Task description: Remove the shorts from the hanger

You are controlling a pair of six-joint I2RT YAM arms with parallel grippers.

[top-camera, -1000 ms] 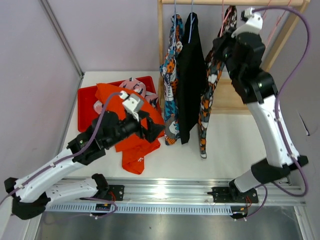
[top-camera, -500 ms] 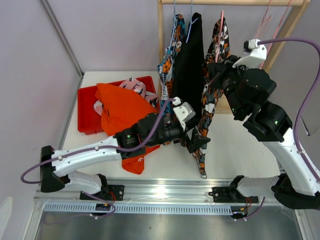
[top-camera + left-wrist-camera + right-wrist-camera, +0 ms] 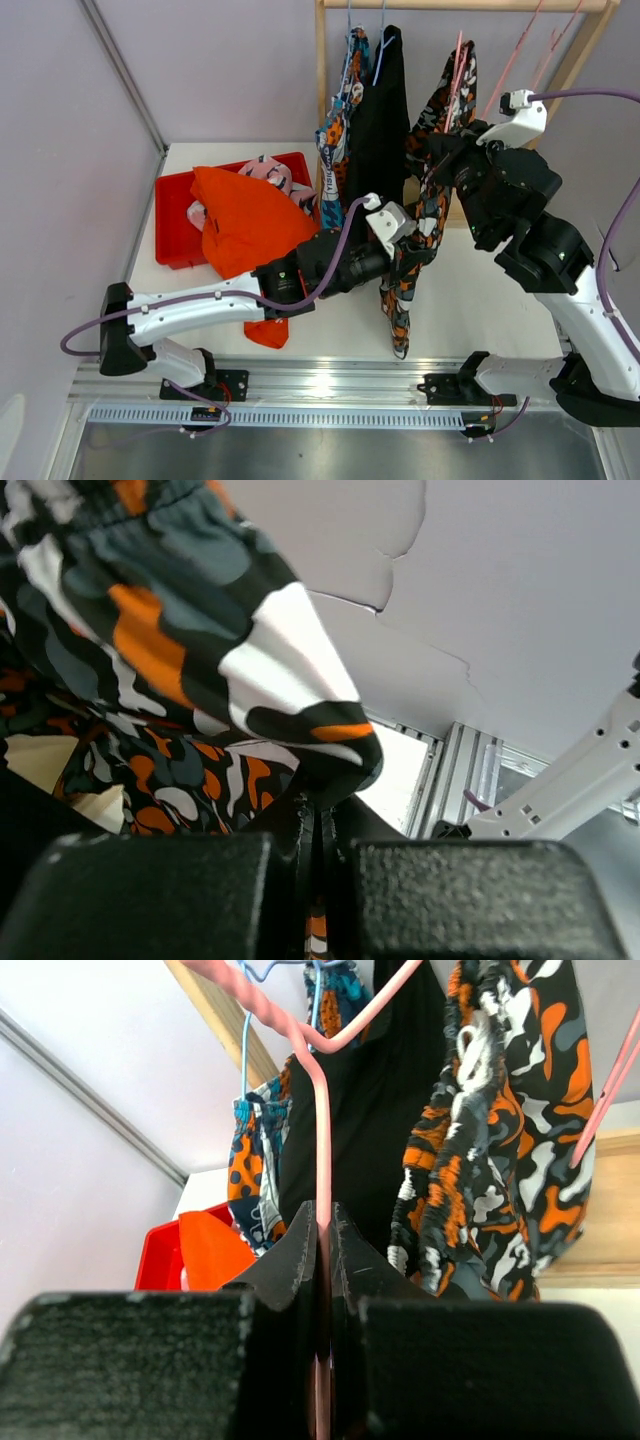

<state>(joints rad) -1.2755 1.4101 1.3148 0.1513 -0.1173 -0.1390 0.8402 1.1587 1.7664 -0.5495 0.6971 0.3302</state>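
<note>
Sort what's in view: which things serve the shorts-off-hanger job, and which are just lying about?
Job: blotched shorts, pinched by left gripper; pink hanger, clamped by right gripper; black shorts and blue shorts, hanging; orange shorts and pink shorts, at red bin.
Lying about: wooden rack, table.

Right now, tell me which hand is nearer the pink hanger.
Right. The right hand is shut on the pink hanger; the left hand pinches the blotched shorts below it.
</note>
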